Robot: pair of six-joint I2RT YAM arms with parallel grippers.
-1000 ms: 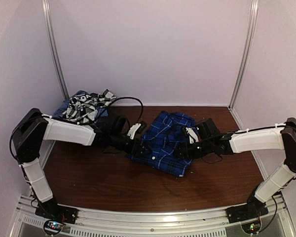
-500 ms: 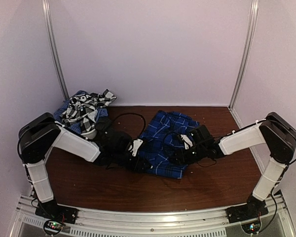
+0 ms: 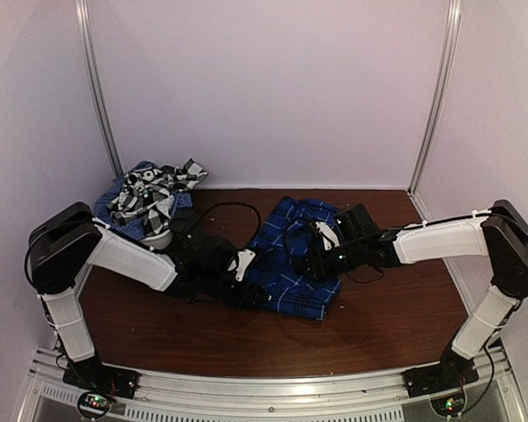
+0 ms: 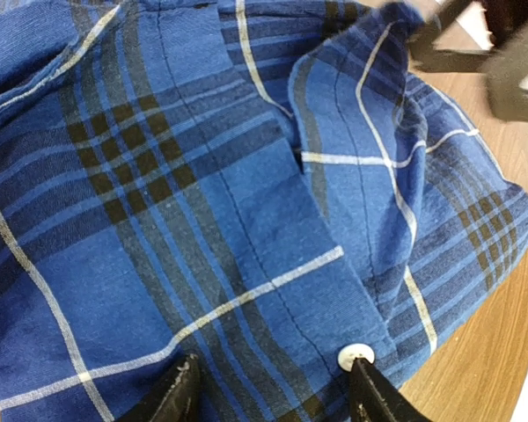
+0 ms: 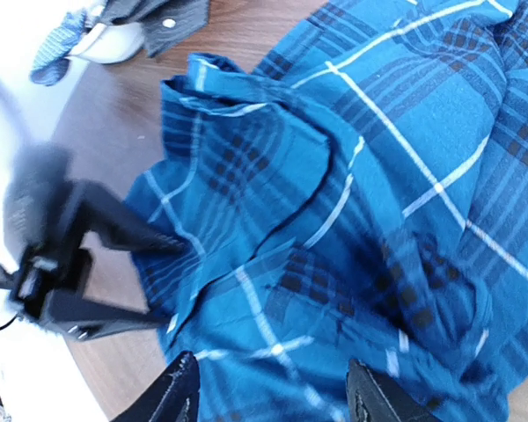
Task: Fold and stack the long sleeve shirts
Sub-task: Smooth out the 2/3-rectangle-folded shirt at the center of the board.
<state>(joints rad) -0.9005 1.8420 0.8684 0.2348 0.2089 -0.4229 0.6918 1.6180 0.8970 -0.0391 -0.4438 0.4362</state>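
Observation:
The royal-blue plaid shirt (image 3: 295, 255) lies crumpled on the brown table (image 3: 158, 325), mid-table. My left gripper (image 3: 253, 283) is at its left front edge. In the left wrist view the gripper (image 4: 273, 400) is open, its fingertips (image 4: 180, 396) spread just over the cloth (image 4: 202, 220) beside a white button (image 4: 355, 356). My right gripper (image 3: 312, 257) hovers over the shirt's middle. In the right wrist view it (image 5: 271, 400) is open and empty above the folds (image 5: 361, 176). The other shirts (image 3: 150, 193) are heaped at the back left, a black-and-white plaid on top.
The booth's white walls (image 3: 273, 88) close in the table on three sides. A black cable (image 3: 229, 207) loops between the heap and the blue shirt. The left gripper (image 5: 79, 255) shows blurred at the left of the right wrist view.
The right gripper has drawn back and to the left over the shirt's middle. The left arm came nearer the front a second ago and has since held still. The shirt has shifted slightly.

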